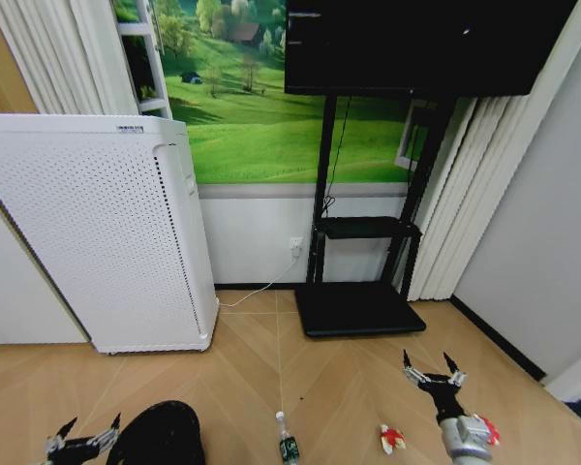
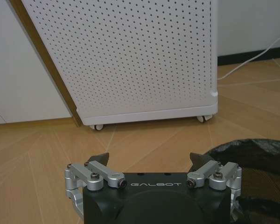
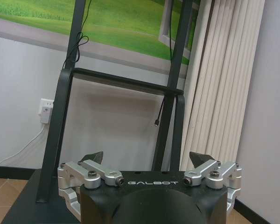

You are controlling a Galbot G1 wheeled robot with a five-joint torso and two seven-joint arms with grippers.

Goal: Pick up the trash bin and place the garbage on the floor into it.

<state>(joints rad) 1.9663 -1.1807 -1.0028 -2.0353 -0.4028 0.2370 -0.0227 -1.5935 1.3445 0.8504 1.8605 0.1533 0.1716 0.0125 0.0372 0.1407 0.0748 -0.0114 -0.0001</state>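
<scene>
Small round black trash bin with a black liner bag (image 1: 160,436) stands on the light tan chevron parquet floor (image 1: 271,358) at the lower left of the head view, just beside the left gripper (image 1: 82,438), toward the robot's midline from it. Left gripper hangs low, jaws spread wide, nothing between them; in the left wrist view the bin's crinkled liner rim (image 2: 256,158) lies just off one side of the left gripper (image 2: 150,163), near but not touching. Left arm is plainly the nearer one for the bin; my judgement is that the pickup turns on shifting that claw sideways over the rim. Small clear plastic bottle with green label and white cap (image 1: 287,441) lies on the floor between the two arms, long axis running roughly away from the robot, cap end farther off. Small crumpled red-and-white wrapper (image 1: 392,439) lies just left of the right arm; a second red-and-white scrap (image 1: 486,429) shows beside the right wrist, possibly another wrapper, partly hidden. Right gripper (image 1: 433,370) is raised over the floor, jaws released and empty, facing the black metal stand (image 3: 116,79); the right gripper (image 3: 149,163) shows the same in its wrist view. Ahead of the left gripper stands a white perforated cabinet on casters (image 2: 130,56). Readable writing: "GALBOT" on both gripper bodies; the small label on top of the cabinet is too small to read
</scene>
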